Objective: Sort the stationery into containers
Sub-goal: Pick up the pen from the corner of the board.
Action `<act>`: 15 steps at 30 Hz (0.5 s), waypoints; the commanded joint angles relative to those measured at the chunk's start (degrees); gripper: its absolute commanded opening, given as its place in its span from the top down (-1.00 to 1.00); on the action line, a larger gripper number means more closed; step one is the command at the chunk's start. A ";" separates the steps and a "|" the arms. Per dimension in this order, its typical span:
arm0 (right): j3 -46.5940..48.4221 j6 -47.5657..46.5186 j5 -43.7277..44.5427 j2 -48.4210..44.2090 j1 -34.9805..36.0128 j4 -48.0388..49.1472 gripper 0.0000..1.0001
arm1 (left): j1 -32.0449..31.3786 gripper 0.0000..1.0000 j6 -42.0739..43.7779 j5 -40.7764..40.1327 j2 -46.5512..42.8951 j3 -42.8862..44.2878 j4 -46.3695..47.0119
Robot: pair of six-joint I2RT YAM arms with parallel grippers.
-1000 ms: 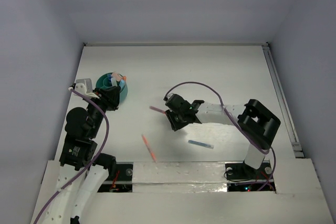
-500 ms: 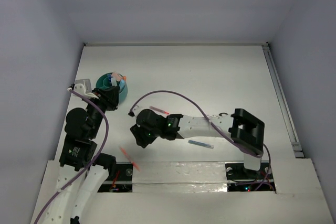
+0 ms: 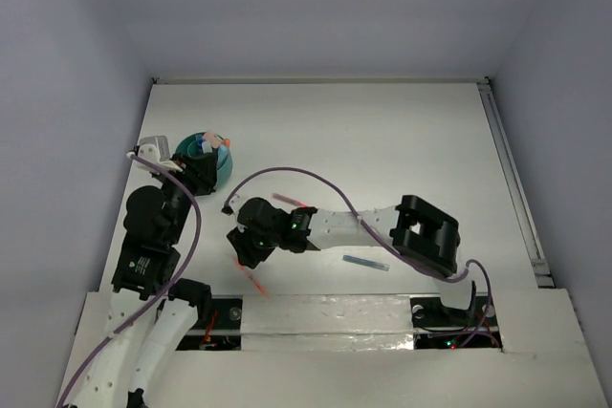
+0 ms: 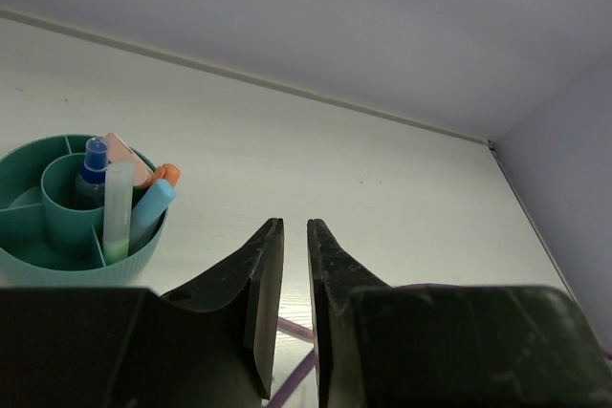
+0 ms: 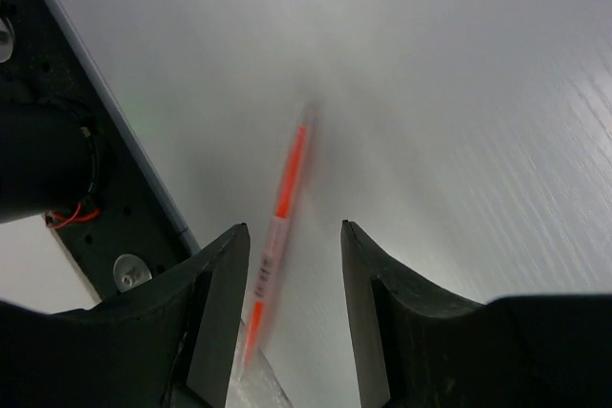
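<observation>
Presently the right gripper (image 5: 292, 231) holds its jaws open and empty over the orange pen (image 5: 295, 155), which lies at the bench (image 3: 382, 140) near edge. Risk: an off-centre close knocks it over the lip. The left gripper (image 4: 295, 226) sits beside the teal pot (image 4: 76, 269), jaws almost shut, empty.

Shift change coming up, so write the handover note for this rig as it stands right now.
Left gripper: nearly closed, empty, just short of the teal pot.
Right gripper: open, low over the table, one finger on either side of the orange pen, not gripping it.
Done: the blue-capped tube stands in the pot's centre compartment. A pale marker, a light blue marker and an orange-tipped one stand in the outer ring.
Left: the orange pen near the table's front edge, the pink pen and the blue pen, all lying on the table.
</observation>
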 commanded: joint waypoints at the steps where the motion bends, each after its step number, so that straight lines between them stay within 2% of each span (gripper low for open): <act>1: 4.24 -1.94 -0.86 2.94 1.26 1.03 -0.03 | 0.19 0.73 0.84 -1.78 -1.88 5.05 1.68; 6: 8.19 -2.73 2.65 7.50 1.89 -3.62 -0.05 | 0.19 0.61 1.45 -1.78 -3.37 6.21 -0.70; 9: 10.48 -3.61 8.71 9.88 2.59 -8.37 -0.01 | 0.19 0.56 1.19 -2.13 -5.22 4.28 -1.49; 12: 11.01 -4.22 13.03 11.21 3.12 -10.75 0.15 | 0.19 0.55 1.10 -3.45 -6.54 2.34 -2.72; 13: 10.84 -4.49 13.90 11.30 3.12 -11.27 0.29 | 0.19 0.54 1.10 -3.80 -6.80 2.08 -3.07; 15: 11.10 -5.28 17.68 12.00 3.12 -13.29 0.35 | 0.19 0.54 1.36 -4.15 -7.33 1.90 -3.51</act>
